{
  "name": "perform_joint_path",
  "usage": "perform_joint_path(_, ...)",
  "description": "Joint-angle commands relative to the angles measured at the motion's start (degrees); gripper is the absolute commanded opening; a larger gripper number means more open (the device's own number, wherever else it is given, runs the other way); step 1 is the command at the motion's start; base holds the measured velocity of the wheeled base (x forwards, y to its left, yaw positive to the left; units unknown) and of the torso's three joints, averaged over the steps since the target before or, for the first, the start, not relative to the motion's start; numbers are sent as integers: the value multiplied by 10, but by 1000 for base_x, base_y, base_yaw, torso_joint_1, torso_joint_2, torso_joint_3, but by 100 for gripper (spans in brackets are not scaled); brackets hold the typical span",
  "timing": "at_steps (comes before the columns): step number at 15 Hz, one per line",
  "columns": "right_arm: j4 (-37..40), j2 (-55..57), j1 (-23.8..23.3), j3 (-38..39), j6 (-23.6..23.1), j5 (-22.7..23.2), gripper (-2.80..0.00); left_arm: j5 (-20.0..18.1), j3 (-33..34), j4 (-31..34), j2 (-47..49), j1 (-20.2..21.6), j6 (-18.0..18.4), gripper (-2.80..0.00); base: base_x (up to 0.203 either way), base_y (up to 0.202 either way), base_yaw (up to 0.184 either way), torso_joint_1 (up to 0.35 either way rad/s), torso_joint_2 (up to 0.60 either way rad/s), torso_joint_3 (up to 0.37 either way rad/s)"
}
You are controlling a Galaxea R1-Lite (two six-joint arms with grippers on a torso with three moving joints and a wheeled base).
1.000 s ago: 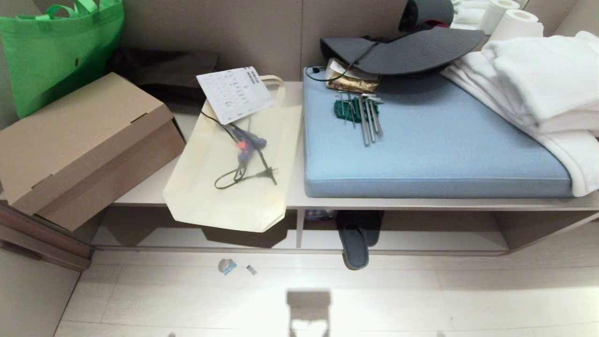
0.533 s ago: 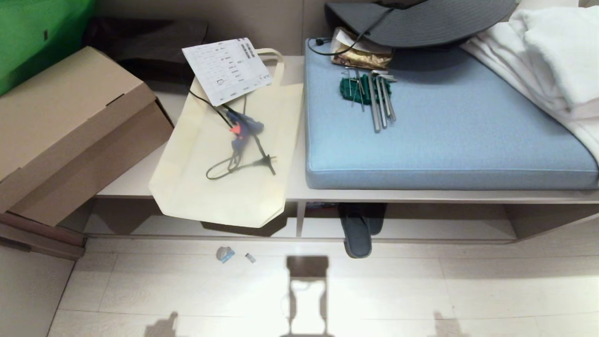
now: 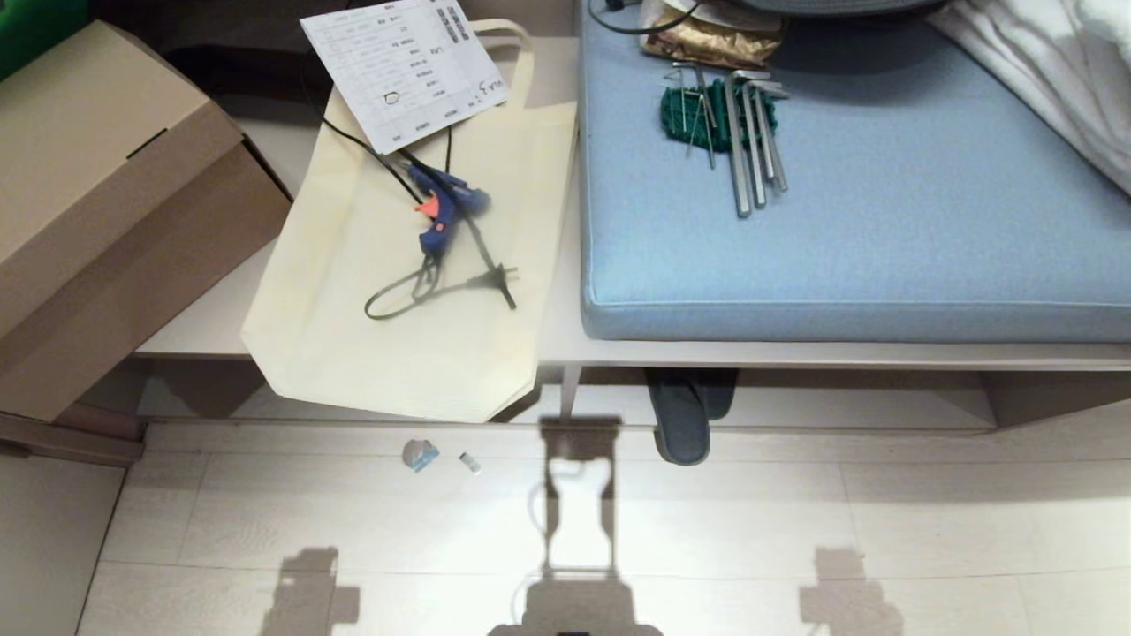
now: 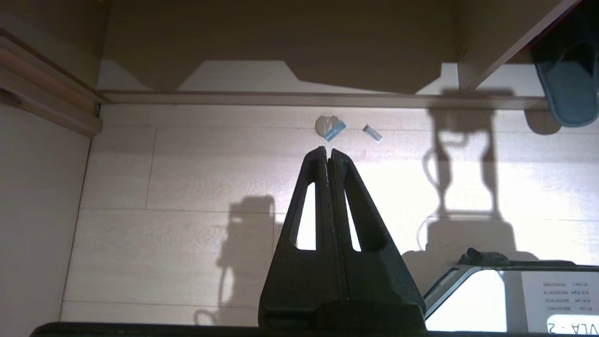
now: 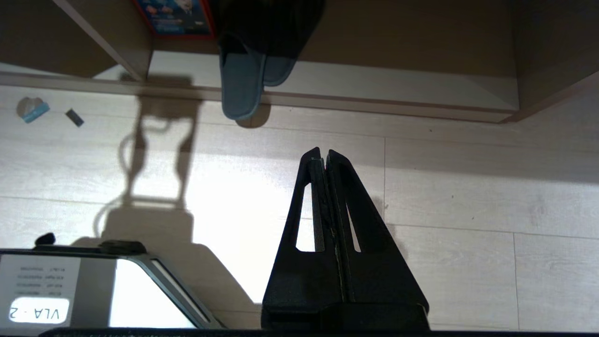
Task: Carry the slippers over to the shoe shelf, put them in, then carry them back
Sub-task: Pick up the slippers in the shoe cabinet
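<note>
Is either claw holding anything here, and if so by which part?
Nothing is held. The left claw and right claw are both shut and empty above the floor. The slippers lie in the shelf, one heel sticking out.

**Little legible print in the scene**

A white printed form lies on the cream tote bag; its rows of small type and a hand-drawn circle show, but no word can be made out. On the robot's base plate, a white label reads "VLA - 2", seen upside down in both wrist views, with finer lines beside it, seemingly serial numbers, too small to read. The colourful box in the shelf bears unreadable print.
</note>
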Motion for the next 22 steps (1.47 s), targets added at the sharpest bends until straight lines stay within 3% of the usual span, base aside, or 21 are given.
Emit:
perform_joint_path(1, 0, 0, 1, 0, -1, 0, -280, 0, 0, 0, 1, 0, 0, -280, 0, 0, 0, -2, 2, -198)
perform_joint_path(15, 0, 0, 1, 0, -1, 0, -280, 0, 0, 0, 0, 0, 0, -280, 0, 0, 0, 2, 2, -196)
perform_joint_path(22, 0, 0, 1, 0, -1, 0, -280, 0, 0, 1, 0, 0, 3, -280, 0, 0, 0, 2, 2, -26)
